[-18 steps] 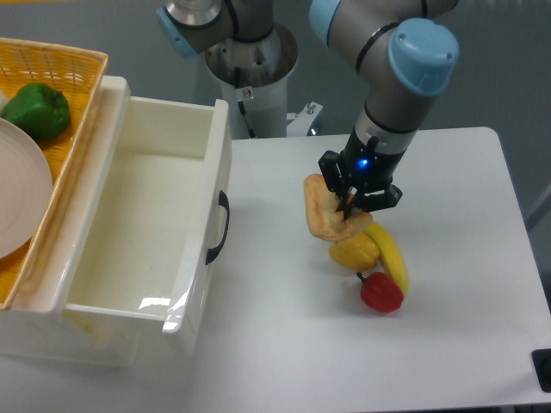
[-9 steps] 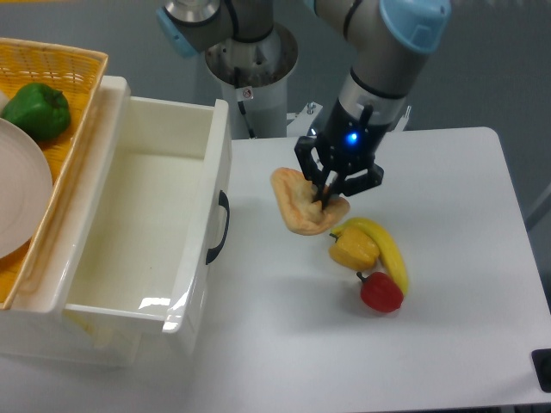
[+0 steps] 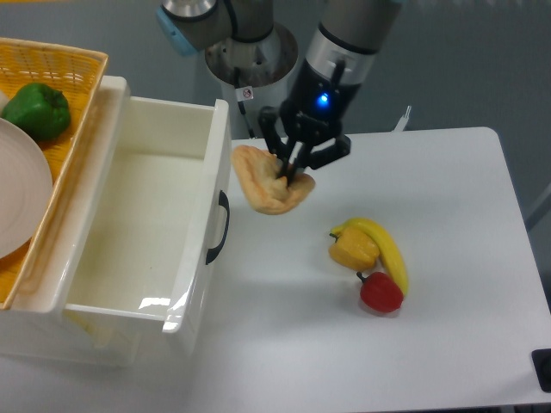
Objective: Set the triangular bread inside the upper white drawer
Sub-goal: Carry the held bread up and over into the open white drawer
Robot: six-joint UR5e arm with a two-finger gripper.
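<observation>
**Bread held in the air beside the open drawer**

The end effector [image 3: 291, 170] pinches the triangular bread [image 3: 267, 181] between its black fingers, gripping it near the right-hand edge of the wedge. The bread hangs clear of the white worktop [image 3: 448, 344], tilted, with its broad tan face turned toward the camera and its left tip just beside the front wall of the upper white drawer [image 3: 129, 232]. It is not yet over the drawer's cavity. A blue light glows on the wrist above the fingers.

The drawer stands pulled open, its inside bare and glossy, and its curved black handle [image 3: 219, 227] faces the worktop. Behind and to the left of the drawer sits a yellow woven basket [image 3: 65, 64] holding a green pepper [image 3: 36, 110] and part of a pale plate [image 3: 21, 189].

Well to the right of the bread, three items lie together on the worktop: a yellow pepper [image 3: 353, 248], a banana [image 3: 389, 254] curving around it and touching it, and a red pepper [image 3: 381, 292] just below them.
</observation>
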